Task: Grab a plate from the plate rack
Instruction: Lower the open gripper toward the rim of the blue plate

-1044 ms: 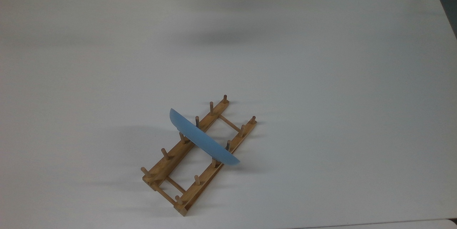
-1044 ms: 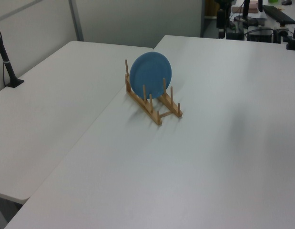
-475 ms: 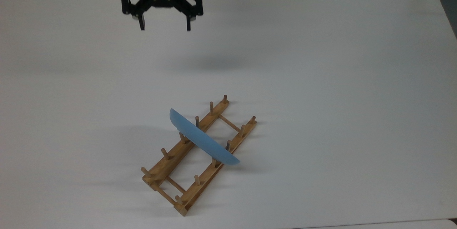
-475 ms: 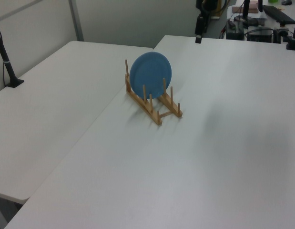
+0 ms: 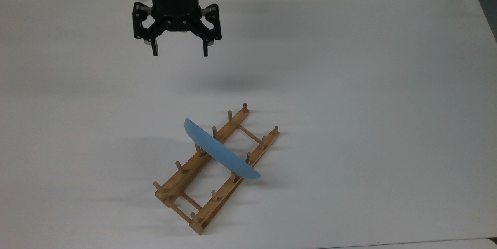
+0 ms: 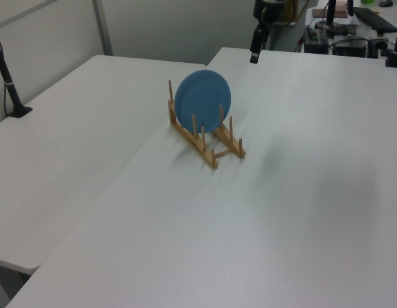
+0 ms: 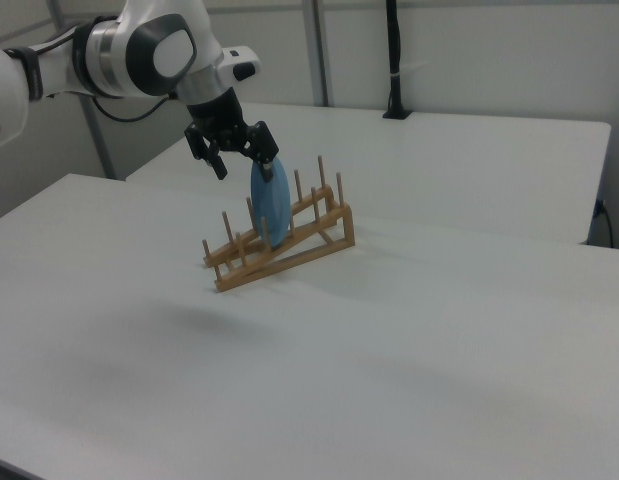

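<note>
Well, my gripper point(image 5: 180, 53): I am hanging over the white table point(image 5: 369, 86) in the upper left of the top view, well apart from the rack and touching nothing.
My fingers point(image 5: 155, 49): I am holding two of them spread wide apart and pointing down, with nothing between them.
My arm point(image 7: 139, 50): one white arm is reaching in from the right view's left, and the black gripper point(image 7: 236, 160) is showing just above and to the right view's left of the plate's top edge.
Plate point(image 5: 221, 152): one light blue plate is standing on edge in the rack, crossing both rails, and I am not touching it.
Plate's face point(image 6: 202, 99): it is turning its round face toward the left view, and the gripper point(image 6: 254, 54) is hanging above and to the left view's right of it.
Plate rack point(image 5: 182, 181): one wooden rack is lying slantwise on the table, lower left to upper right in the top view.
Rails: two long ones, and I am counting six upright pegs on each, twelve in all.
Plate's slot: it is sitting near the middle of the rack, with three pegs of each rail on either side.
Crossbars: I am counting three thin ones in the top view, joining the rails.
Dark post point(image 6: 6, 70): one is standing at the left view's far left edge.
</note>
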